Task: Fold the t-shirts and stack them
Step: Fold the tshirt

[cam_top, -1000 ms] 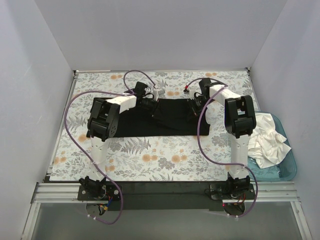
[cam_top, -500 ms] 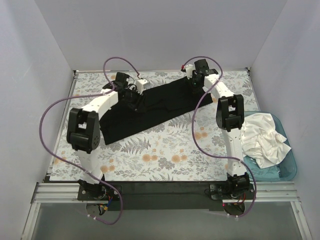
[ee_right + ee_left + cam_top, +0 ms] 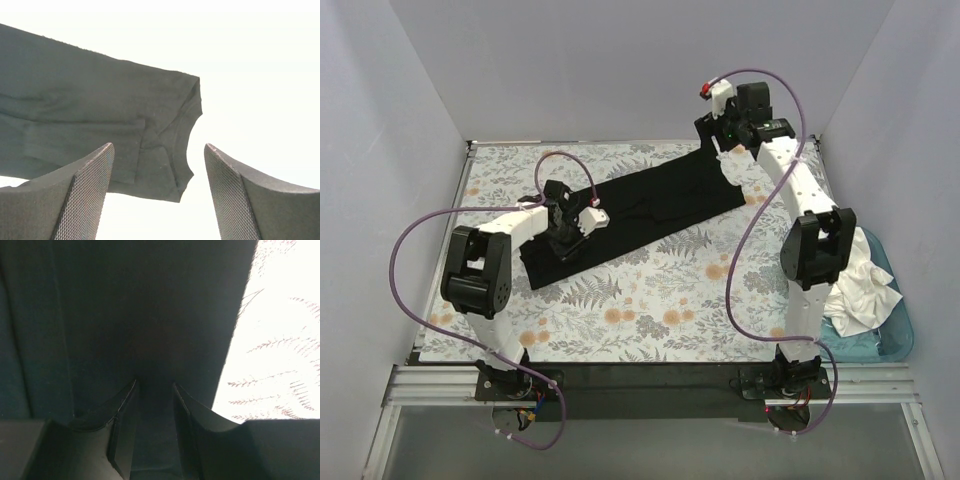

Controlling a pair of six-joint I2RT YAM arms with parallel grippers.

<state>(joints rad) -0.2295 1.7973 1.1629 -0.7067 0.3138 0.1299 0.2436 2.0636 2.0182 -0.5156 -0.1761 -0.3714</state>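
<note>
The black t-shirt (image 3: 650, 205) lies as a long folded strip, running diagonally from near left to far right. My left gripper (image 3: 572, 240) is down on its left part. In the left wrist view, the left gripper (image 3: 155, 384) has its jaws narrowly apart with the black cloth (image 3: 125, 305) filling the gap. My right gripper (image 3: 719, 148) hangs open above the strip's far right end. The right wrist view shows that end (image 3: 100, 115) below the right gripper (image 3: 159, 145), with nothing between the fingers. White t-shirts (image 3: 865, 280) lie crumpled in the teal tub (image 3: 902, 330).
A grey-and-orange floral cloth (image 3: 650, 310) covers the table, and it shows bright beside the shirt in the left wrist view (image 3: 280, 340). White walls close in the back and both sides. The tub stands at the right edge, beside the right arm's base.
The shirt swung from square-on to a narrower diagonal strip. The right gripper opened, let go of the far end and rose. The left gripper moved back toward me along the left part.
</note>
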